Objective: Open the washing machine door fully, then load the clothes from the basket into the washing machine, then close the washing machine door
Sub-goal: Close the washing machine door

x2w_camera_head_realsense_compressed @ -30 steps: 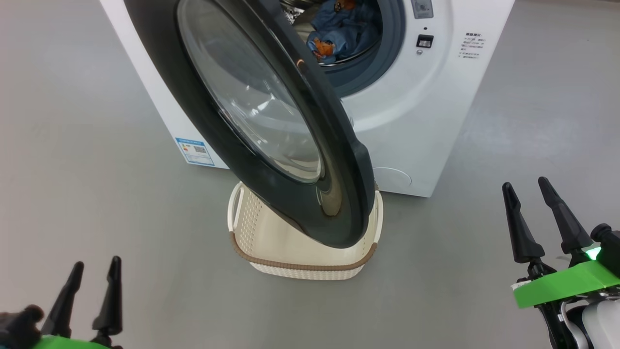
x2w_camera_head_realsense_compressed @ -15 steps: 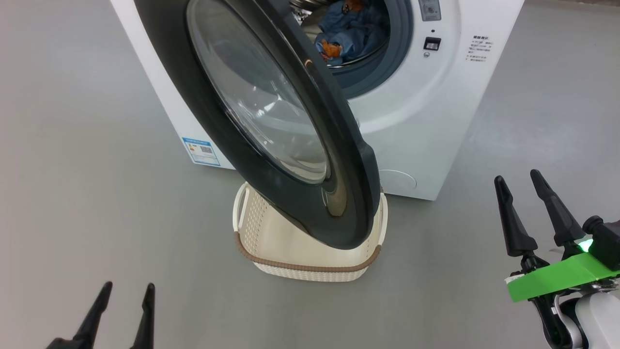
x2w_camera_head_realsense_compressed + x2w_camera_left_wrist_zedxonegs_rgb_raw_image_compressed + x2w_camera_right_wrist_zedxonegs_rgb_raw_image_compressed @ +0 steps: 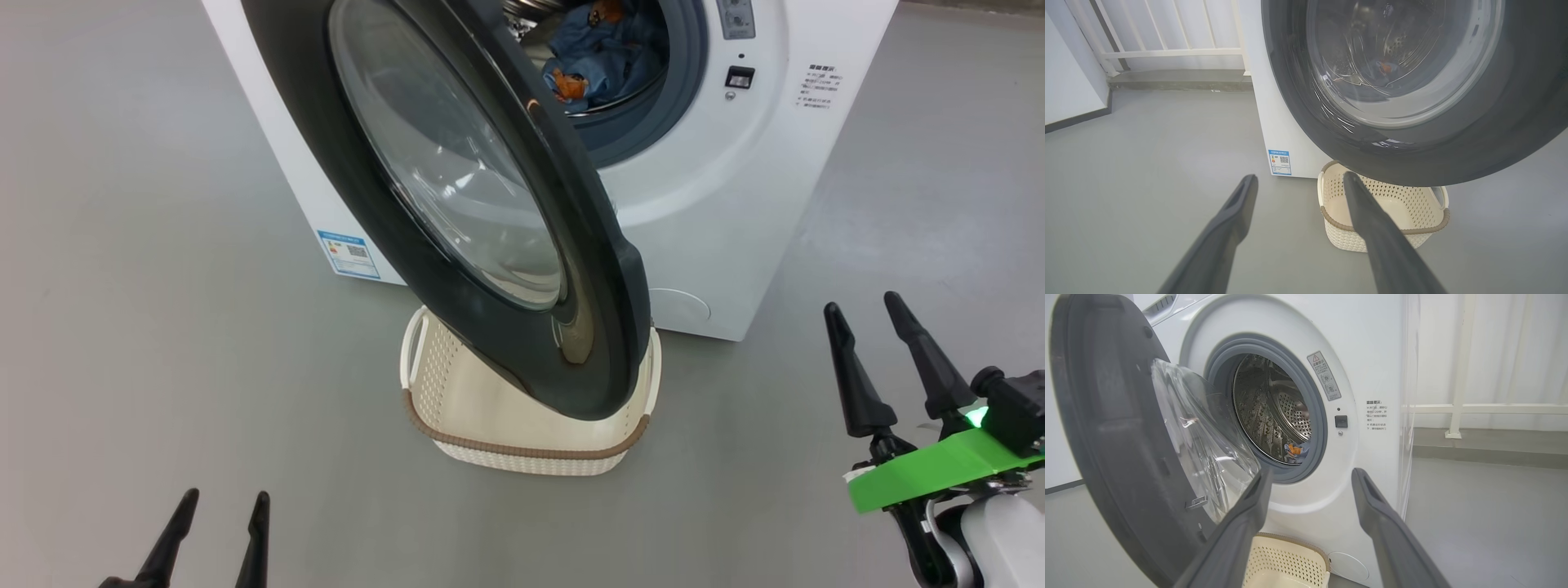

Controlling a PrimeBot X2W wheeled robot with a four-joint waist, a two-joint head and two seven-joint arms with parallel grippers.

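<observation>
Lower in the head view than before, the left gripper [image 3: 227, 495] is spread and empty, like the right gripper [image 3: 861, 304].
The washing machine door [image 3: 449, 163] hangs half-open above the empty basket [image 3: 522, 461]; a glancing push could slide off its glossy rim, or pinch the blue clothes [image 3: 600, 49] at the mouth of the washing machine [image 3: 710, 212].

The floor [image 3: 147, 343] is smooth, matt grey. The white washing machine [image 3: 735, 212] stands directly on it, with a blue label [image 3: 349, 253] low on its front at the left corner. The cream basket [image 3: 531, 457], brown-rimmed and upright, sits on the floor just before the machine's base; whether they touch is unclear.
</observation>
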